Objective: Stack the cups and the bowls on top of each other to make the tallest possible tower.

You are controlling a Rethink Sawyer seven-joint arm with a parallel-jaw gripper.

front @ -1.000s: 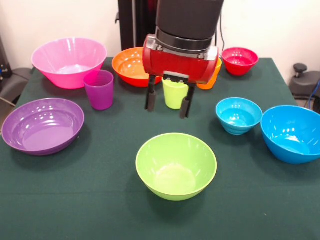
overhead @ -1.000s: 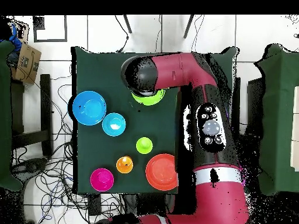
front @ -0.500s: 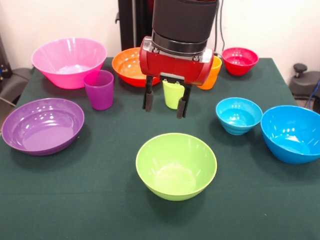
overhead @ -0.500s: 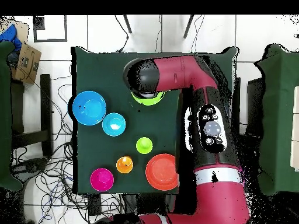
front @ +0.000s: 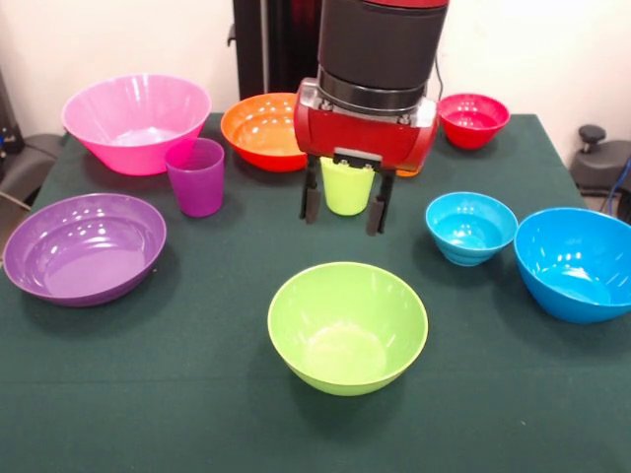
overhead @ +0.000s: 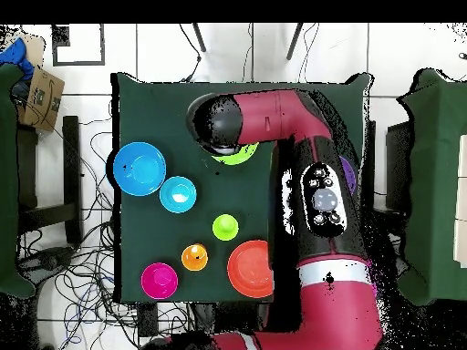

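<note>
there, lime cup behind open claw

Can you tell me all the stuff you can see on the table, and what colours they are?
Table: one, dark green cloth, under everything.
Big bowls: pink bowl at the far left corner; purple bowl, shallow, at the left edge; blue bowl at the right edge.
Middle bowls: orange bowl at the back, partly behind the arm; green bowl nearest the camera, centre.
Small bowls: light blue bowl beside the big blue one; red bowl at the far right.
Cups: purple cup in front of the pink bowl; green cup in the middle, upright; the orange cup is almost hidden behind the arm.
Robot: red and black arm; its tool is open, hanging in front of the green cup.
</note>
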